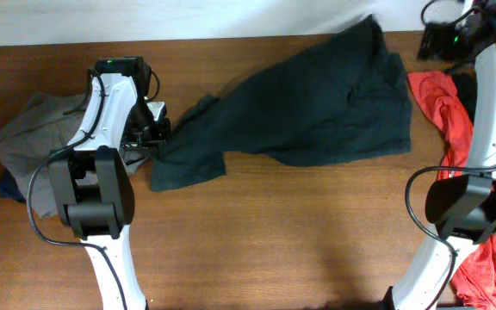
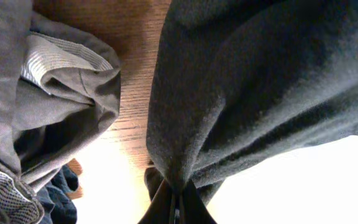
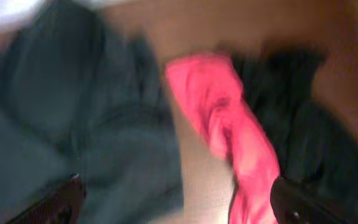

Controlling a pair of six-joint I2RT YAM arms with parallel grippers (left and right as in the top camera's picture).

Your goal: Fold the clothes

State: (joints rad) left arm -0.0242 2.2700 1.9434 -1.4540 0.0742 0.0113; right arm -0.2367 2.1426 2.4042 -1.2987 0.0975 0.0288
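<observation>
The dark green-black T-shirt [image 1: 317, 108] lies crumpled across the middle of the table [image 1: 274, 224]. My left gripper [image 1: 157, 138] is shut on its left edge. In the left wrist view the jaws [image 2: 176, 202] pinch a fold of that dark T-shirt [image 2: 260, 81]. My right gripper [image 1: 433, 39] hovers at the far right, beside the shirt's upper corner. In the blurred right wrist view it [image 3: 179, 205] is open wide with nothing between its fingers. Under it lie the T-shirt [image 3: 73, 124], a red top [image 3: 235, 124] and a black top [image 3: 303, 118].
Grey trousers [image 1: 33, 133] [image 2: 55, 93] are heaped at the left, over a dark blue garment [image 2: 55, 193]. Red cloth [image 1: 446, 116] and black cloth [image 1: 465, 86] lie along the right edge, and more red cloth [image 1: 489, 258] by the right arm's base.
</observation>
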